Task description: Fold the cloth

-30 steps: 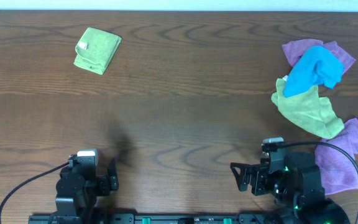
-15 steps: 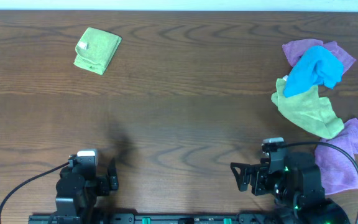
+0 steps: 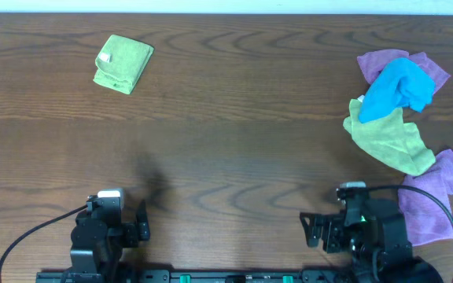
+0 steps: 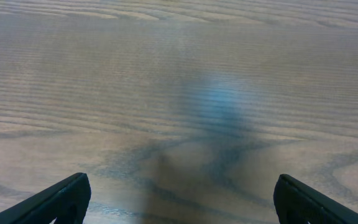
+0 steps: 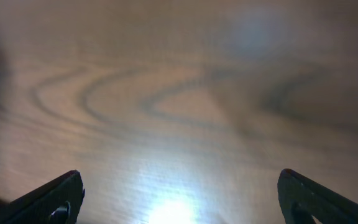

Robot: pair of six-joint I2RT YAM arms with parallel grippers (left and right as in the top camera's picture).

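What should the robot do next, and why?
Probably reach the right claw toward the crumpled lime cloth on its side. That claw is open and empty, and only the green cloth far left looks folded.

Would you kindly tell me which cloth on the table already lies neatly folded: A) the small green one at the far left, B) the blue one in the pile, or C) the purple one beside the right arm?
A: the small green cloth lies as a compact square on its own, while the blue cloth and the purple cloth lie crumpled.
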